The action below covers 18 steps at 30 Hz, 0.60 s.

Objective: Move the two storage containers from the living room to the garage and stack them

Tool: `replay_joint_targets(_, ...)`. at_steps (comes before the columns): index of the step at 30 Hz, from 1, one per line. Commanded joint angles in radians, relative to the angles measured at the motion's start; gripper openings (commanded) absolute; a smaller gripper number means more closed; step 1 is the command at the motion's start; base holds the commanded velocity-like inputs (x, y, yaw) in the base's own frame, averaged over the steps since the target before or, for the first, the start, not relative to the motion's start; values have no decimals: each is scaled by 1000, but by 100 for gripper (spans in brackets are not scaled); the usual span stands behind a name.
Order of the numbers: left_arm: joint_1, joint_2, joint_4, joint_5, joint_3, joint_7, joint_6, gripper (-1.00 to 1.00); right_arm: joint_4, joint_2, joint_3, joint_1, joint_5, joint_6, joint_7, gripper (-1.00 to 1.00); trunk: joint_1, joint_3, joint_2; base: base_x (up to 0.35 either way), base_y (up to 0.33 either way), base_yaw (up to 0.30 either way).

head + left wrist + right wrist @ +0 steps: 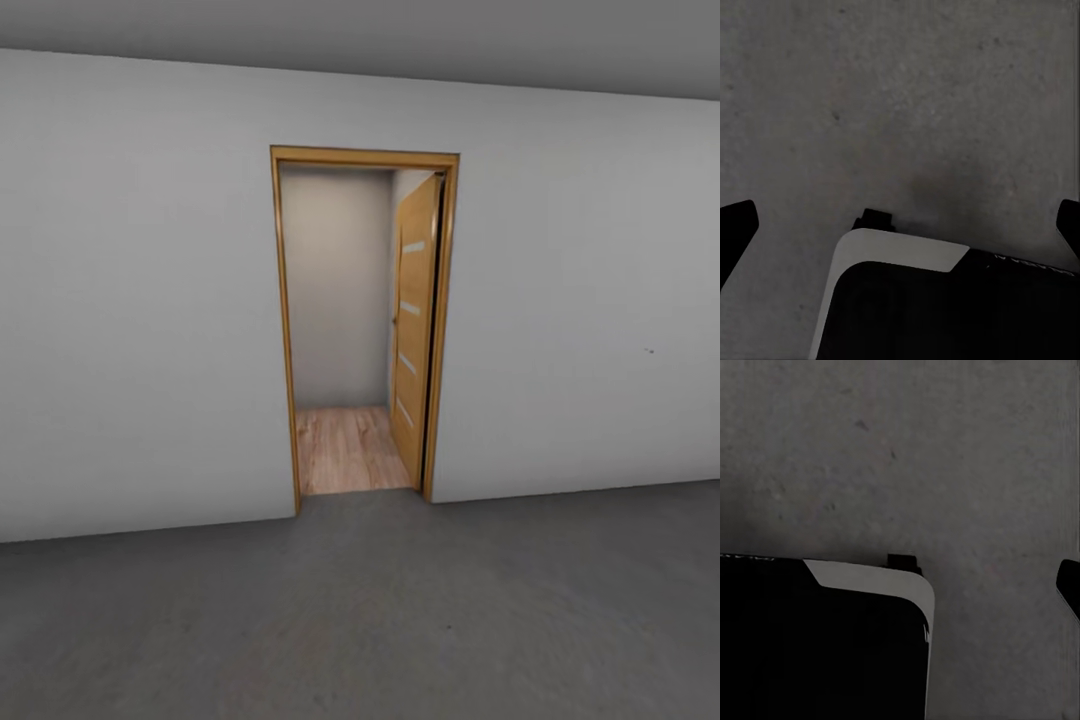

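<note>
Both grippers hung over the floor [900, 97]: the left gripper [900, 217] spread wide and empty, the right gripper [1069, 585] unclear. Ahead stood the wooden door [414, 330], ajar.

No readable text, label, number or sign appears on any surface in these views.

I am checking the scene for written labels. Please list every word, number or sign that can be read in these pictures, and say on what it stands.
None can be read.
The wooden door bears pale bars, no letters.
The grey wall and the dark grey floor are plain.
A faint pale streak on the robot's dark body in the left wrist view is too small to read.
</note>
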Motion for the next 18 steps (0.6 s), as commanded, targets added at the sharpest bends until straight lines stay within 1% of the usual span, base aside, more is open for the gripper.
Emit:
replay_joint_targets(1, -1, 0, 1, 8, -9, 1, -3, 100, 3, 1, 8, -1, -8, -6, 1, 100, 1, -1, -1, 321, 0, 0)
replay_joint_targets(12, -1, 0, 1, 9, -9, 1, -3, 100, 2, 0, 12, -1, -8, -10, -4, 100, 1, -1, -1, 321, 0, 0)
replay_joint_targets(18, -1, 0, 1, 6, -9, 1, -4, 100, 0, -1, 17, -1, -7, 2, -7, 100, 1, -1, -1, 321, 0, 0)
